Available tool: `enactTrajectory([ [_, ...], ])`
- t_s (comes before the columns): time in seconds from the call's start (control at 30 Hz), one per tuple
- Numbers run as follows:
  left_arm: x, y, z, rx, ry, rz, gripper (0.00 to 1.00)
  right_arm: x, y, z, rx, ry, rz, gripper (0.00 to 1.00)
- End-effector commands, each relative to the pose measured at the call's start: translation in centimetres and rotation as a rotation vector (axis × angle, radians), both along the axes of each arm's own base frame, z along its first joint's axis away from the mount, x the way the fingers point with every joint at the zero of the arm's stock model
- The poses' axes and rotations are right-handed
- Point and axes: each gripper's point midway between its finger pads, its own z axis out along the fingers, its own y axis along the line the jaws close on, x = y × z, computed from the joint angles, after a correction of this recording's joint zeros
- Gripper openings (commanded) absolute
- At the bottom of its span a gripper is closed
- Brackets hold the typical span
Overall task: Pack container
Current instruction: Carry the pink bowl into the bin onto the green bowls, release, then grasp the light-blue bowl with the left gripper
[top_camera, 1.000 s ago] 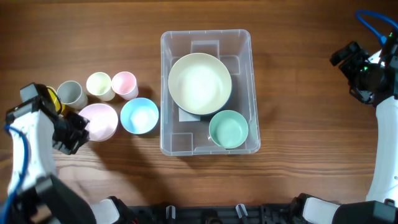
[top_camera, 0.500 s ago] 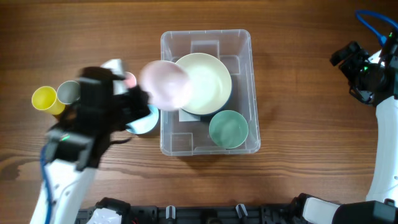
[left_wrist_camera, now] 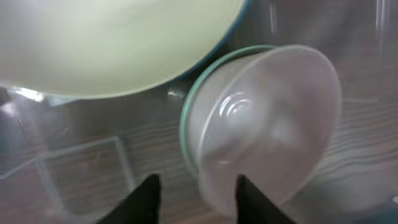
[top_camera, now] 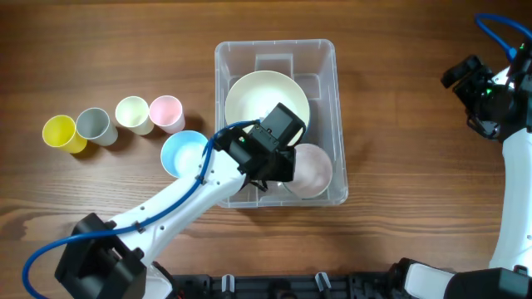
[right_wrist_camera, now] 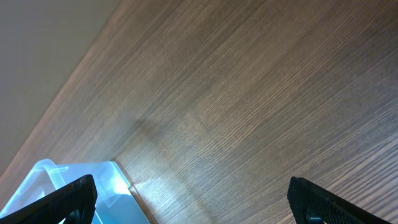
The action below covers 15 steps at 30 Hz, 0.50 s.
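The clear plastic container (top_camera: 275,42) stands mid-table and holds a large cream bowl (top_camera: 259,104). At its near right corner a pink bowl (top_camera: 312,170) sits nested in a green bowl, whose rim shows in the left wrist view (left_wrist_camera: 185,121). My left gripper (top_camera: 283,173) is inside the container, next to the pink bowl (left_wrist_camera: 267,124). Its fingers (left_wrist_camera: 198,199) are open, with the bowl's lower edge between them. My right gripper (top_camera: 468,83) is open and empty over bare table at the far right (right_wrist_camera: 193,199). A container corner (right_wrist_camera: 68,186) shows in the right wrist view.
A light blue bowl (top_camera: 184,153) stands just left of the container. A row of cups lies further left: yellow (top_camera: 60,133), grey (top_camera: 94,124), pale yellow (top_camera: 132,113) and pink (top_camera: 166,111). My left arm crosses the table's front left.
My left arm swung from the far left with the pink bowl, carried it over the container and set it into the green bowl. The right arm has not moved.
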Motion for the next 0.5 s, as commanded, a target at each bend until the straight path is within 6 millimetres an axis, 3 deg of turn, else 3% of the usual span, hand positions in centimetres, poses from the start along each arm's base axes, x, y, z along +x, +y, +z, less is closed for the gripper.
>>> enactTrajectory([
  [0.0, 3.3, 3.1, 6.0, 0.0, -0.14, 0.114, 0.51, 0.2, -0.1, 0.2, 0.002, -0.005, -0.01, 1.0],
  [0.03, 4.2, 5.2, 8.1, -0.001, -0.176, 0.175, 0.55, 0.2, -0.1, 0.2, 0.002, -0.005, -0.01, 1.0],
  [0.07, 4.6, 6.5, 9.1, -0.008, -0.19, 0.211, 0.57, 0.2, -0.1, 0.2, 0.002, -0.005, -0.01, 1.0],
  [0.1, 4.8, 7.6, 9.6, -0.012, -0.198, 0.242, 0.58, 0.2, -0.1, 0.2, 0.002, -0.005, -0.01, 1.0],
  [0.2, 4.7, 13.9, 10.1, 0.027, -0.148, 0.433, 0.59, 0.2, -0.1, 0.2, 0.002, -0.005, -0.01, 0.99],
  [0.23, 4.5, 15.5, 9.7, 0.047, -0.119, 0.479, 0.58, 0.2, -0.1, 0.2, 0.002, -0.006, -0.011, 0.99],
  [0.27, 4.0, 18.9, 8.3, 0.095, -0.046, 0.578, 0.59, 0.2, -0.1, 0.2, 0.002, -0.005, -0.01, 1.0],
  [0.37, 3.1, 21.8, 5.4, 0.126, 0.046, 0.669, 0.58, 0.2, -0.1, 0.2, 0.002, -0.005, -0.01, 0.99],
  [0.47, 1.9, 23.2, 1.8, 0.136, 0.133, 0.717, 0.58, 0.2, -0.1, 0.2, 0.002, -0.006, -0.011, 1.0],
])
